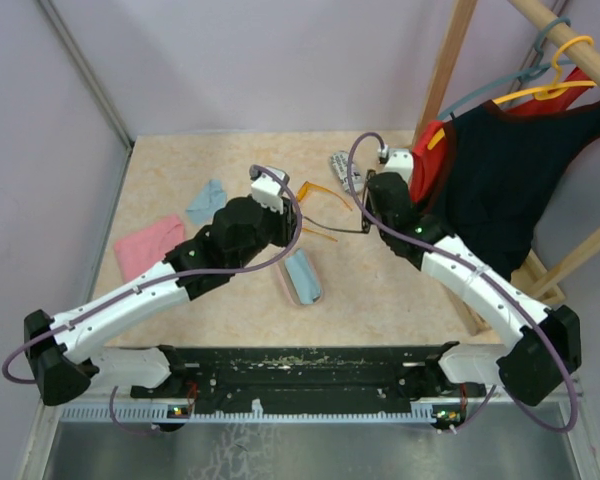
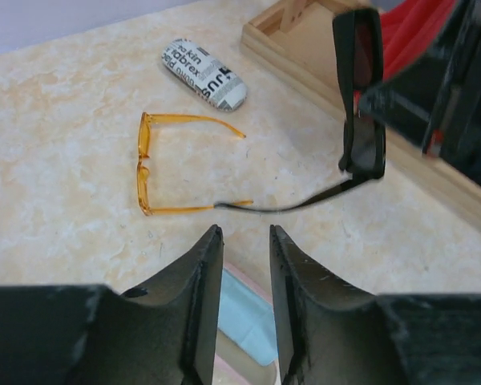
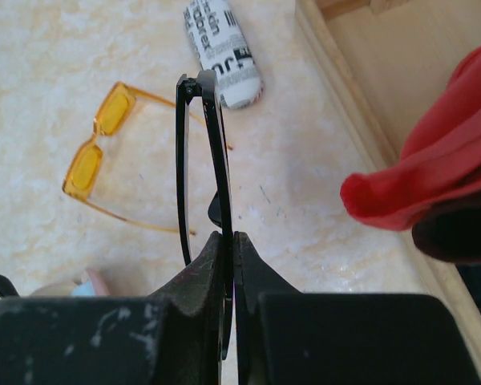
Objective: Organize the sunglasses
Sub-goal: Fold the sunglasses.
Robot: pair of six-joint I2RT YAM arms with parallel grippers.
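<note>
Right claw (image 3: pixel 233 245): fully closed, pinching the black sunglasses (image 3: pixel 216 136) by the frame. They are held on edge, off the table (image 1: pixel 400 300). Left claw (image 2: pixel 244 253): narrow gap between the fingers (image 2: pixel 202 277), nothing in it and touching nothing. It hangs over the pink case (image 1: pixel 302 277).

Sunglasses, 2:
- Black pair: in the right claw. The left wrist view shows one temple arm sticking out in the air toward the left claw, its tip in front of an orange temple arm; they do not touch.
- Orange sunglasses (image 2: pixel 144 172): flat on the table, arms unfolded, at 12 o'clock of the pink case in the top view.

Cases, 2:
- Pink case: lying open, pale blue lining up.
- Newspaper-print case (image 2: pixel 203 74): closed, at 1 o'clock of the orange pair.

Cloths, 2, top view only: pink cloth (image 1: pixel 148 245) at 9 o'clock of the left claw, blue cloth (image 1: pixel 206 200) at 10 o'clock.

Top view only: black garment (image 1: pixel 490 190) on a hanger at 3 o'clock. The right wrist view shows the closed grip; the top view hides it. The left wrist view shows the arm sticking out; the right wrist view does not.
</note>
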